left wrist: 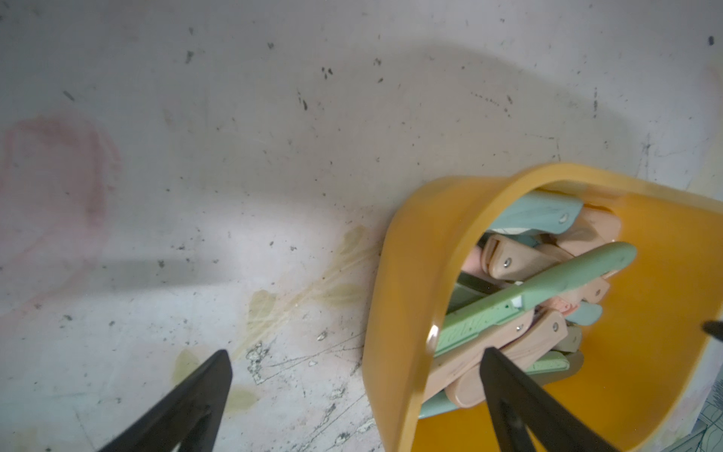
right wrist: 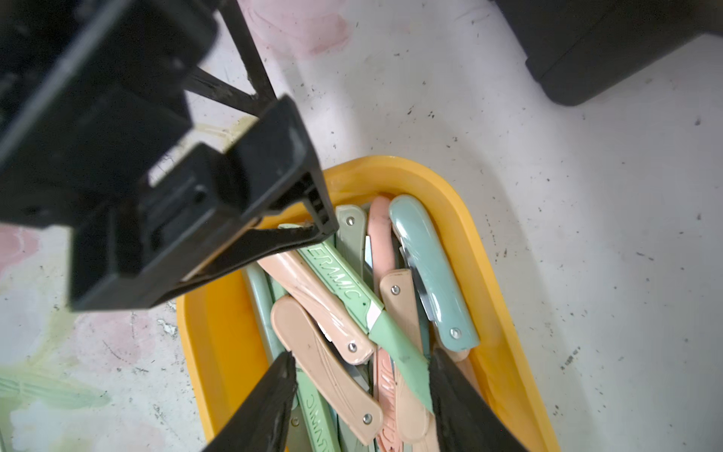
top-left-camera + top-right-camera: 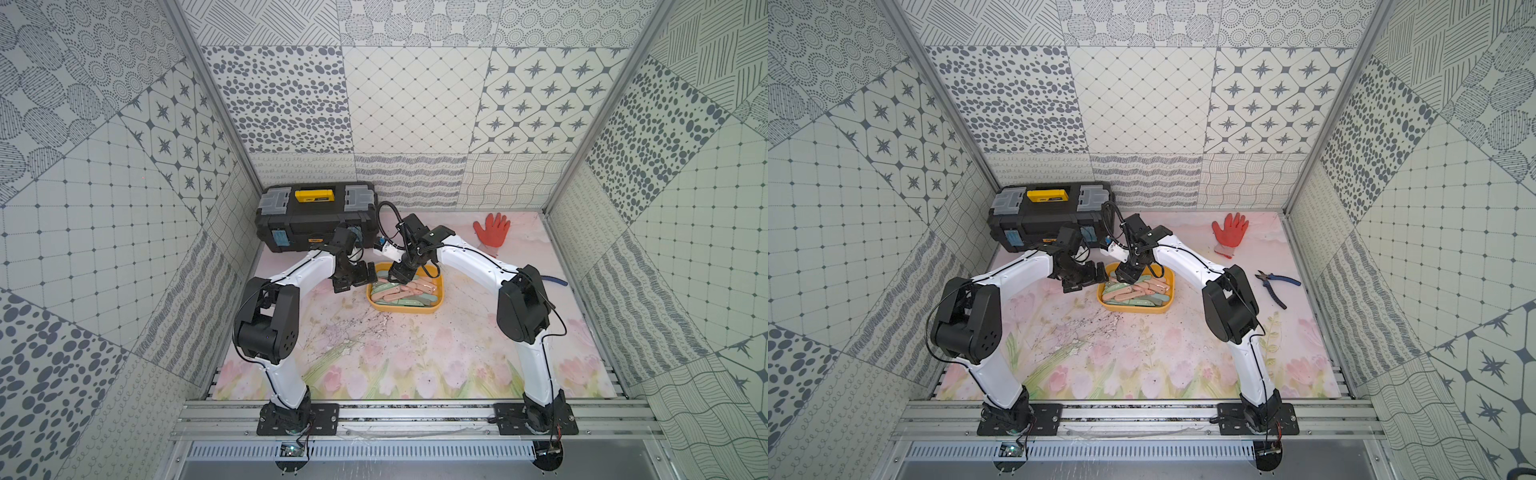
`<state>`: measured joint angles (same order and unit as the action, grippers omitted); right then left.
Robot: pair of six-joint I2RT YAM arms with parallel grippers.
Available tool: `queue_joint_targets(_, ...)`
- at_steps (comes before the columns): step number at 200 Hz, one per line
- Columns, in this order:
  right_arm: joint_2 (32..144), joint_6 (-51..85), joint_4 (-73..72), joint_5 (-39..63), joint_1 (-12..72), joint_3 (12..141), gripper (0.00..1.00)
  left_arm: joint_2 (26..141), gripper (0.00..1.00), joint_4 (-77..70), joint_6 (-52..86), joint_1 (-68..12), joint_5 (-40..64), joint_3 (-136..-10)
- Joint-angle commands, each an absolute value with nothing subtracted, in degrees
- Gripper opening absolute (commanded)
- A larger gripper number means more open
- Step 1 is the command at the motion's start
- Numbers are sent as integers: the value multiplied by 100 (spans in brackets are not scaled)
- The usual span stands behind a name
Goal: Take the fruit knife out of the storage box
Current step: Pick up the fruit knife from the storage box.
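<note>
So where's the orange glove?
In a top view, the orange glove lies flat in the far right corner of the table, with the blue-handled pliers its nearest neighbour, closer to the front.

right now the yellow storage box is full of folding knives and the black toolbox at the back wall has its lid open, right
No, the black toolbox has its lid shut, yellow handle flat on top; both top views show it. The rest holds: the yellow storage box is full of folding knives.
</note>
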<state>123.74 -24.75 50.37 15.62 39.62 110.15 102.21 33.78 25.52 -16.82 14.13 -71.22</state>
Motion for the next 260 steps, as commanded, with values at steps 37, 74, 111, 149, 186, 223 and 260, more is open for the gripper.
queue_joint_targets(37,12684,-2838,5480,1308,3955,11212,50,10273,99,3672,2654,-1687,1031,-7154)
queue_joint_targets(74,12794,-2873,5434,1172,3956,11154,49,10345,99,3618,2694,-1687,1048,-7124)
queue_joint_targets(111,12973,-2918,5488,1005,3950,11232,49,10449,98,3730,2685,-1680,877,-7184)
queue_joint_targets(149,13121,-2912,5539,827,3947,11279,49,10348,98,3806,2704,-1681,562,-7190)
queue_joint_targets(186,13119,-2925,5497,772,3948,11196,49,10302,98,3806,2725,-1679,470,-7172)
queue_joint_targets(223,13159,-2954,5478,756,3948,11180,41,10317,98,3815,2735,-1653,399,-7198)
queue_joint_targets(260,13155,-2942,5564,665,3947,11181,33,10274,98,3796,2766,-1608,399,-7154)
